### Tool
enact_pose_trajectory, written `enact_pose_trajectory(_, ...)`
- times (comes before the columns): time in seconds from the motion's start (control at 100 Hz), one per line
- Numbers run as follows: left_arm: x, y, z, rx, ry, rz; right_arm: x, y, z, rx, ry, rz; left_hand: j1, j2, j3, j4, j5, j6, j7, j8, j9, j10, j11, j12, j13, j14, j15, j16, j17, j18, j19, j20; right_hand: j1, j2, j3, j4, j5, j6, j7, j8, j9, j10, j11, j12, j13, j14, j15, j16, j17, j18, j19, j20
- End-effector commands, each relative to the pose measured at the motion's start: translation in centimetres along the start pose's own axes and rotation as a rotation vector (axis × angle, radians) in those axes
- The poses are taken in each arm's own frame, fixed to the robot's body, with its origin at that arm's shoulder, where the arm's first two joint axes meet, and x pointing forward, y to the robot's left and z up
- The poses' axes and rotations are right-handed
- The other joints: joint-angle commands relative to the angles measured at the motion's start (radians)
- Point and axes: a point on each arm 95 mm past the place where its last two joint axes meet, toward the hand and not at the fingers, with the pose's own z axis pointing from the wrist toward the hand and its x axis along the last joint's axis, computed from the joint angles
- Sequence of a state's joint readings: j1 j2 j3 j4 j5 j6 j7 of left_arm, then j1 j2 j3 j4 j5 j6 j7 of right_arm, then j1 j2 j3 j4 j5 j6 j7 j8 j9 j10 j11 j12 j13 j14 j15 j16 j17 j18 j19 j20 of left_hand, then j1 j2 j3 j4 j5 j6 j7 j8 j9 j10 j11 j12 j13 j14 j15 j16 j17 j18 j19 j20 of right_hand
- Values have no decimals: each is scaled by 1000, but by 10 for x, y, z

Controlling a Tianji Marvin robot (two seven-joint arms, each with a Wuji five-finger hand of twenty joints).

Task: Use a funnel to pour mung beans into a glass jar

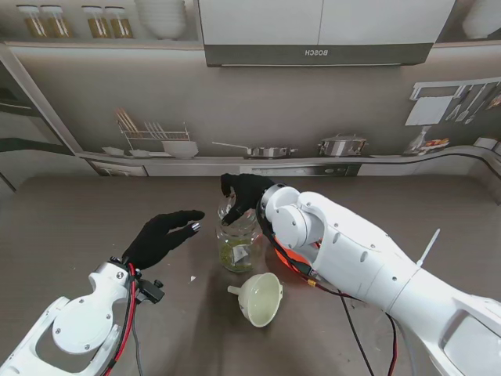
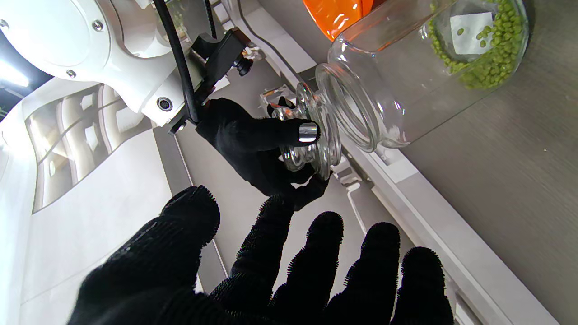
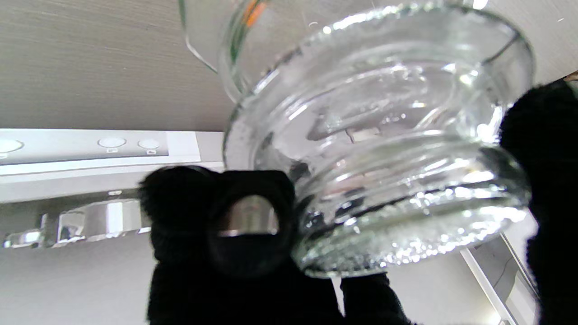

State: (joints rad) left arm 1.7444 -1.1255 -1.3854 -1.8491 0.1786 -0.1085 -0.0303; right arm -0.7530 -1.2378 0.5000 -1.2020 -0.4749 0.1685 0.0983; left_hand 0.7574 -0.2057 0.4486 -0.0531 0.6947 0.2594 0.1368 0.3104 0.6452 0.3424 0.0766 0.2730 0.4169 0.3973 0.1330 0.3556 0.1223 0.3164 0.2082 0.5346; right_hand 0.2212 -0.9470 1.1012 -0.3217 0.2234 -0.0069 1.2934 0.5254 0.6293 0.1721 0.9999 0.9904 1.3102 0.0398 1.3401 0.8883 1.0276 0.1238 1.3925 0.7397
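1. My right hand (image 1: 241, 190) grips the glass lid (image 2: 311, 135), its black-gloved fingers (image 3: 216, 225) wrapped around the ribbed knob and rim, and holds it just above the mouth of the glass jar (image 1: 237, 239).
2. In the left wrist view the lid sits close to the jar's open neck, apart from it by a narrow gap; I cannot tell whether any edge touches.
3. The jar stands upright on the table (image 1: 78, 219), directly under my right hand, with a shallow layer of green mung beans (image 2: 487, 63) at its bottom.
4. My left hand (image 1: 163, 235) hovers over the table beside the jar, to its left, fingers spread and holding nothing.
5. The cream funnel (image 1: 258, 298) lies tipped on its side on the table, nearer to me than the jar and close to my right forearm, touched by neither hand.
6. An orange object (image 2: 338, 13) shows just to the right of the jar, under my right arm.
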Motion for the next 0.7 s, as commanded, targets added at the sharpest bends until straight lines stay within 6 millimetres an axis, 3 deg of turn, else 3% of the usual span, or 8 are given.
enact_pose_trajectory(0.0,2,2,-1,-12,3,-10,6,1,3,12,18,-5,-29,-2,5,28,9,-1,4,4,1,-3,-2,2,13,2,14,12,-2,2,-19,11,432,193,263,16,167,39,214,36,126,-190,232,52,17,-294,60,26,33,-99,21,3)
enact_pose_trajectory(0.69,2,1,-1,-17,2,-11,0,-9,5,37,49,-105,-29,-2,4,28,11,1,4,5,2,-1,-2,2,13,3,14,12,-1,3,-18,11,409,214,238,17,162,-11,202,16,103,-221,225,22,15,-256,18,-5,-31,-87,3,17)
